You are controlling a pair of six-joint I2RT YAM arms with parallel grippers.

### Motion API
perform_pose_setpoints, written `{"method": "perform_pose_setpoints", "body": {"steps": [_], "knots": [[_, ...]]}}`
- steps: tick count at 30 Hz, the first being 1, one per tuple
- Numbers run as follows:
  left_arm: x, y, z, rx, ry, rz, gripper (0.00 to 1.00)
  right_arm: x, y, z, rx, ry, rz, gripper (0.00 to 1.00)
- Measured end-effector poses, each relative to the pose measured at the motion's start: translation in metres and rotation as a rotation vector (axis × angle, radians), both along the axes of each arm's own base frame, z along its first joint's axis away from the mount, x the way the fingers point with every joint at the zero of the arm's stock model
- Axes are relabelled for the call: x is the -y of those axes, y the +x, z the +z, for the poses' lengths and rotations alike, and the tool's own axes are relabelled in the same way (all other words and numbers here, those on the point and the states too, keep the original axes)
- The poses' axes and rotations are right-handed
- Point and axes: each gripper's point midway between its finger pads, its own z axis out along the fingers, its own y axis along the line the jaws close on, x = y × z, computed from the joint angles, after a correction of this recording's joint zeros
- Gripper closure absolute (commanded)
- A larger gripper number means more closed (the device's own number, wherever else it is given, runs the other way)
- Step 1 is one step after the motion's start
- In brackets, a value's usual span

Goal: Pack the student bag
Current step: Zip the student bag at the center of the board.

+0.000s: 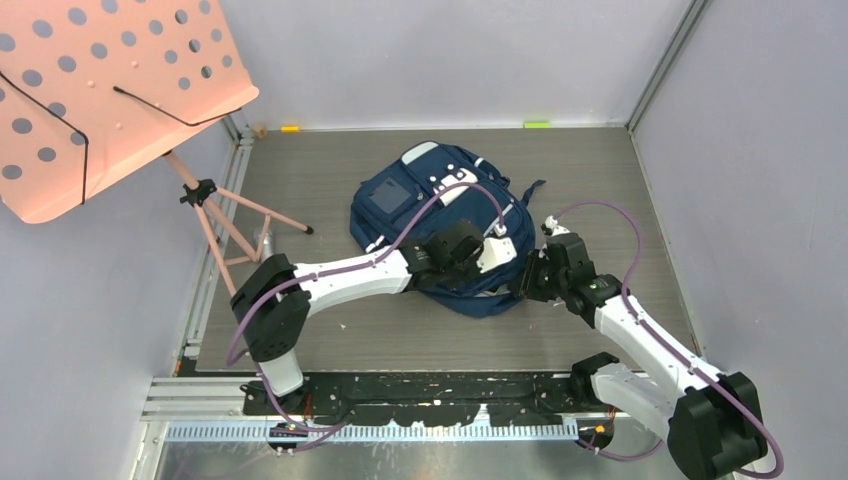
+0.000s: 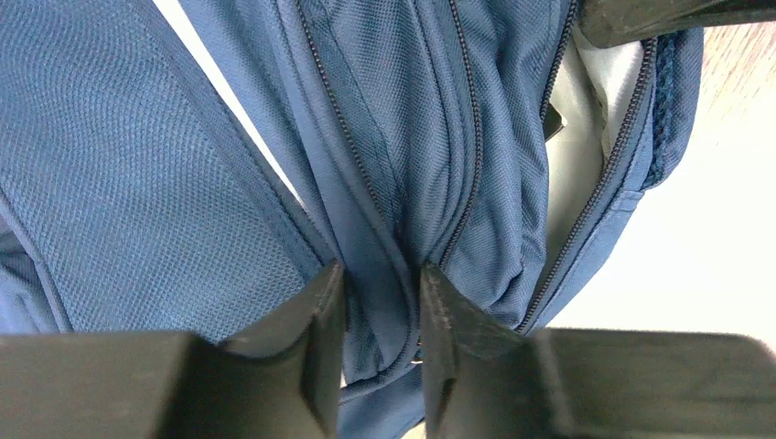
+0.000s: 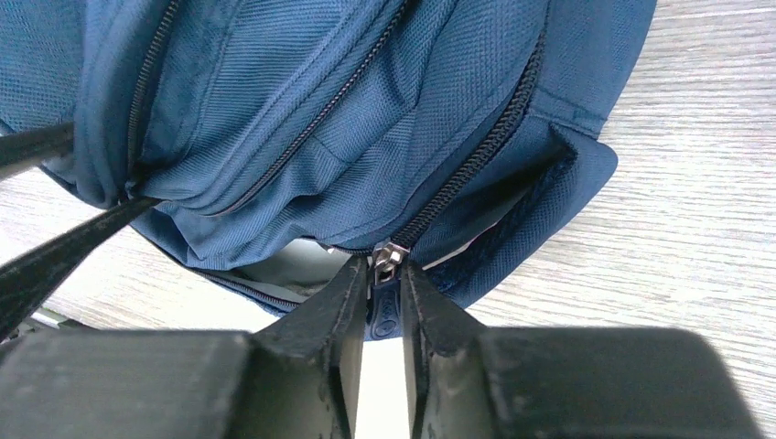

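The student bag (image 1: 390, 200), navy with white trim, lies on the grey table top with its front pocket up. My left gripper (image 1: 505, 250) reaches over its near end. In the left wrist view the left gripper (image 2: 382, 283) is shut on a fold of the bag's fabric (image 2: 384, 137) beside a zipper line. My right gripper (image 1: 522, 283) sits at the bag's near right corner. In the right wrist view the right gripper (image 3: 386, 279) is shut on the blue zipper pull (image 3: 384, 302) of a partly open zipper (image 3: 476, 160). Pale lining shows inside the opening.
A pink perforated music stand (image 1: 100, 90) on a tripod (image 1: 235, 225) stands at the left of the table. Grey walls close the back and both sides. A dark bag strap (image 3: 55, 261) trails behind the right gripper.
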Motion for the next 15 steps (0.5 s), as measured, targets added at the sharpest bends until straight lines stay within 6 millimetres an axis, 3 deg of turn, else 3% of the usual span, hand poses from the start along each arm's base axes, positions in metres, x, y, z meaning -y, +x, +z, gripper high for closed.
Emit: {"method": "perform_pose_setpoints", "body": {"steps": [3,10,15], "knots": [[0.0,0.001,0.001,0.007,-0.003,0.019,1.0,0.0,0.0,0.0,0.001,-0.001,0.001,0.83],[-0.001,0.001,0.011,-0.016,-0.041,0.05,1.0,-0.004,-0.006,0.012,0.017,0.042,0.007,0.95],[-0.004,-0.003,0.024,-0.082,-0.074,0.064,1.0,-0.01,-0.017,0.022,0.016,0.102,0.021,0.97]]}}
